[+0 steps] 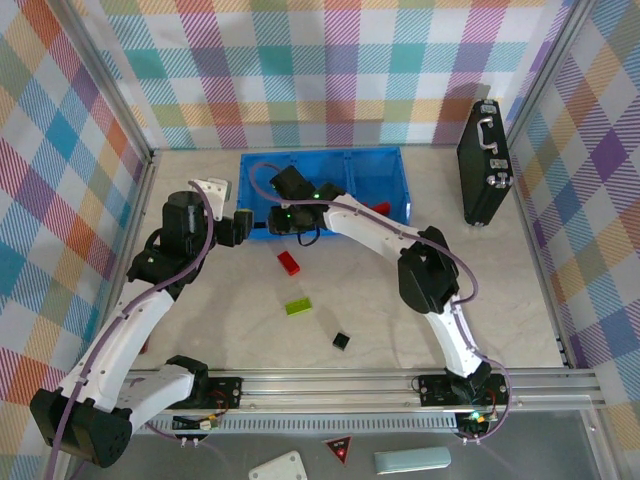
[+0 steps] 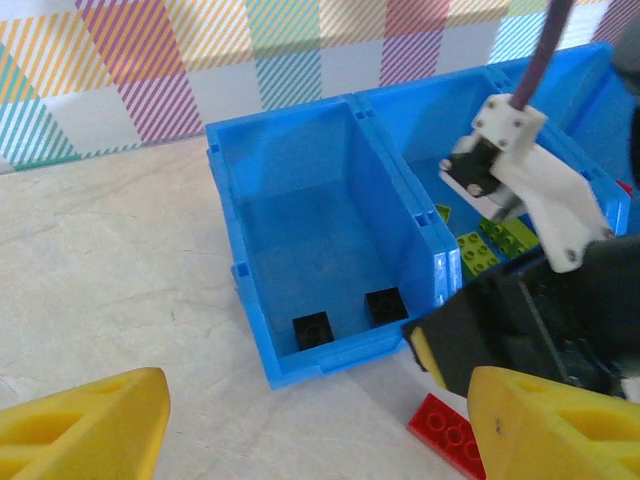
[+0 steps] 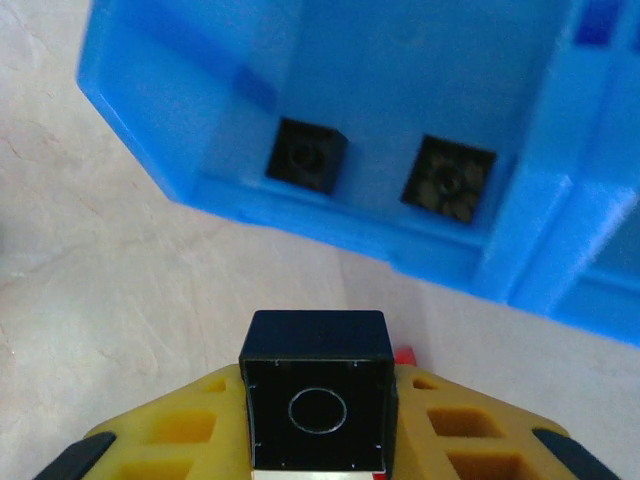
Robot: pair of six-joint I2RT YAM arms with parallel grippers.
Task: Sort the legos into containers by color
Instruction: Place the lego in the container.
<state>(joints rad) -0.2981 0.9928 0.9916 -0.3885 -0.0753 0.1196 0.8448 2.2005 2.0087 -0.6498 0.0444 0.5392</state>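
**A:** right pincer [image 3: 318, 430] status?
**B:** pinching a black lego [image 3: 318, 385] between its yellow fingers [image 3: 170, 440]. It's over the tabletop [image 3: 120, 300], just short of the blue tray's [image 3: 300, 215] near wall, facing the left compartment [image 2: 290, 240]

**A:** tray contents?
**B:** left compartment holds two black legos [image 2: 313, 329], both against the near wall and apart from each other. The middle compartment [image 2: 420, 130] has green legos [image 2: 490, 245]. The right compartment [image 1: 385, 180] shows a red lego [image 1: 380, 207] by its near wall

**A:** left pincer [image 2: 320, 440]?
**B:** spread, with nothing between its fingers. It's above the tabletop near the tray's near-left corner, just beside the right pincer

**A:** loose ones?
**B:** three on the tabletop. The loose red lego [image 1: 289, 262] is nearest the tray, the loose green lego [image 1: 298, 307] is below it in the top view, and the loose black lego [image 1: 341, 341] is closest to the arm bases. The black briefcase [image 1: 483, 165] stands right of the tray, apart from it
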